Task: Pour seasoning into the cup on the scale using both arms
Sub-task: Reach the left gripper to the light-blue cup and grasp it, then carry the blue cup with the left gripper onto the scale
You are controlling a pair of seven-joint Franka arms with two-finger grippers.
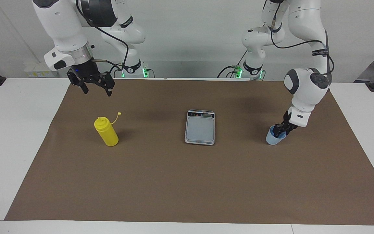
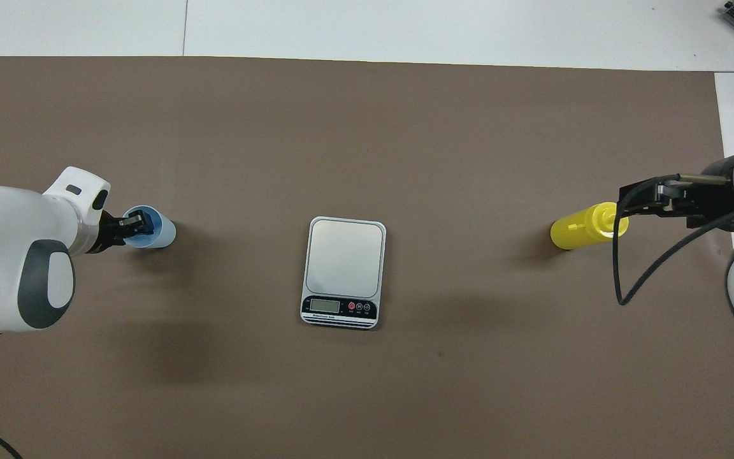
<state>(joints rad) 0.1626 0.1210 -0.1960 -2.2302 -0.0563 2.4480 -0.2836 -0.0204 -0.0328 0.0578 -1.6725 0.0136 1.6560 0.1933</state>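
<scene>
The yellow seasoning bottle (image 1: pixel 106 131) stands upright on the brown mat toward the right arm's end, its small tethered cap hanging off to one side. It also shows in the overhead view (image 2: pixel 580 233). My right gripper (image 1: pixel 96 91) is open and raised in the air above the mat, apart from the bottle; from overhead it (image 2: pixel 628 207) overlaps the bottle's top. The light blue cup (image 1: pixel 275 138) stands on the mat toward the left arm's end. My left gripper (image 1: pixel 282 130) is closing on the cup's rim (image 2: pixel 157 231). The silver-grey scale (image 1: pixel 200 127) lies mid-table with nothing on it.
The scale (image 2: pixel 345 268) has its dark display strip on the edge nearer the robots. The brown mat (image 1: pixel 187 188) covers most of the white table (image 1: pixel 8 130). A black cable (image 2: pixel 634 280) hangs from the right arm.
</scene>
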